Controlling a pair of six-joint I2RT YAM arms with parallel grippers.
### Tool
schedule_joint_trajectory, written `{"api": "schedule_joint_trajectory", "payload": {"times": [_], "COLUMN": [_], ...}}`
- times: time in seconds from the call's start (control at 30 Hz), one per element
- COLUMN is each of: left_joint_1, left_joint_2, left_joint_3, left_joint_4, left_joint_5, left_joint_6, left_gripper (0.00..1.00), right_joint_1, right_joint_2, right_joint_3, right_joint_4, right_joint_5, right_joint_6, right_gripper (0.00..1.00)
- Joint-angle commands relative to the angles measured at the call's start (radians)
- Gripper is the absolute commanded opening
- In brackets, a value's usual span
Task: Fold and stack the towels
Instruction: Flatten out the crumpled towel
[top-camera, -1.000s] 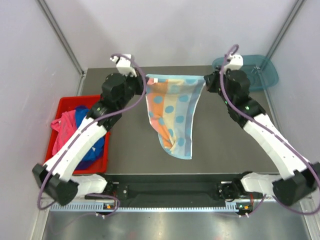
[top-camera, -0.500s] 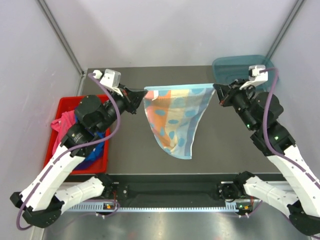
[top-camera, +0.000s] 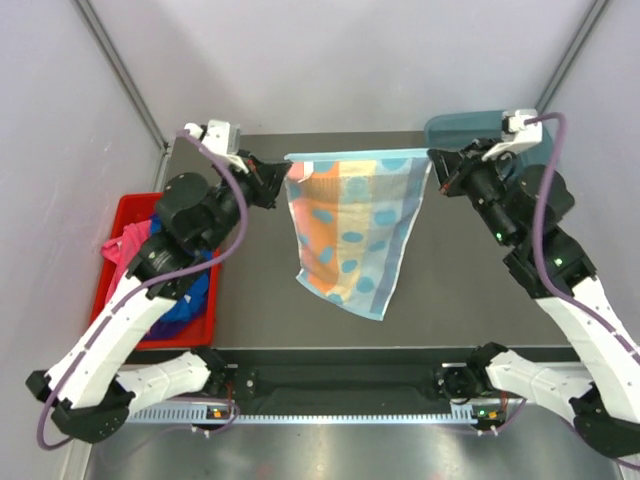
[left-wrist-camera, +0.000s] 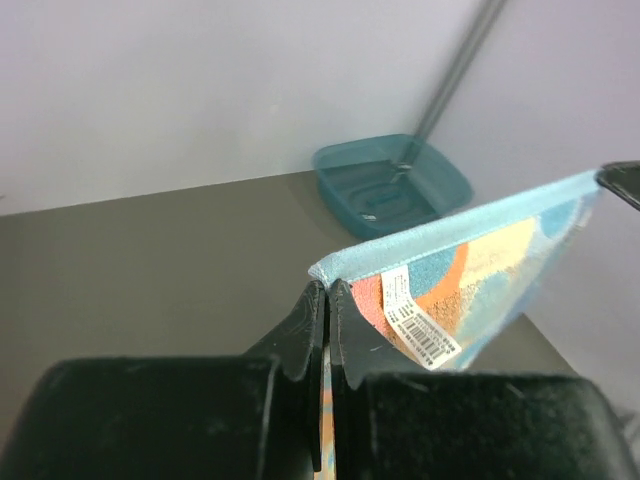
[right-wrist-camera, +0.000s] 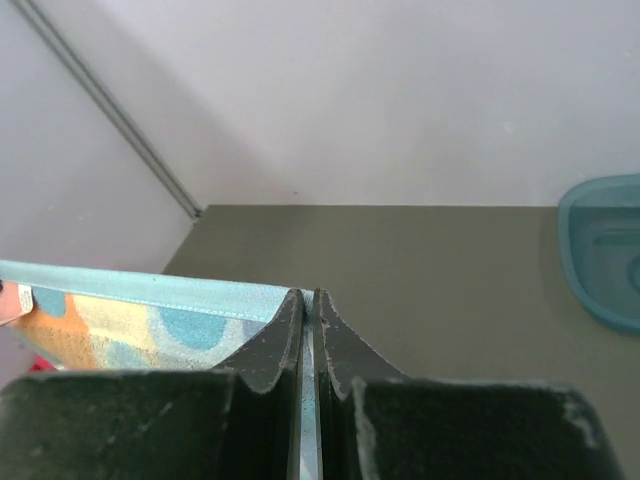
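Note:
A towel (top-camera: 350, 225) with orange, yellow and blue panels and blue dots hangs in the air over the table, stretched by its top edge. My left gripper (top-camera: 283, 180) is shut on its top left corner (left-wrist-camera: 345, 270), where a white barcode label shows. My right gripper (top-camera: 433, 162) is shut on its top right corner (right-wrist-camera: 290, 298). The towel's lower end narrows toward the near side of the table and seems to touch it. More towels, pink and blue (top-camera: 135, 250), lie bunched in the red bin.
A red bin (top-camera: 125, 215) stands at the table's left edge, partly under my left arm. A teal tray (top-camera: 455, 130) sits at the back right corner, also in the left wrist view (left-wrist-camera: 392, 185) and right wrist view (right-wrist-camera: 603, 250). Grey walls enclose the dark table (top-camera: 250, 290).
Both grippers have lifted and pulled the towel's top edge taut and wider. The towel has spread from a narrow hanging shape to a broader one.

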Motion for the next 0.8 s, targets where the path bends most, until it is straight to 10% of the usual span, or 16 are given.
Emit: {"api": "schedule_joint_trajectory", "payload": {"times": [0.0,0.77], "left_joint_1": [0.012,0.337], "left_joint_2": [0.062,0.853], "left_joint_3": [0.033,0.326], "left_joint_4": [0.040,0.376], "left_joint_5": [-0.206,-0.117], "left_joint_6": [0.028,0.025], "left_gripper": [0.00,0.00], "right_joint_1": [-0.008,-0.277], "right_joint_2": [0.077,0.850], "right_joint_3": [0.041,0.370], "right_joint_4": [0.028,0.289], "right_joint_5": [0.121,0.022], "right_joint_6": [-0.063,-0.083], "right_gripper": [0.00,0.00]}}
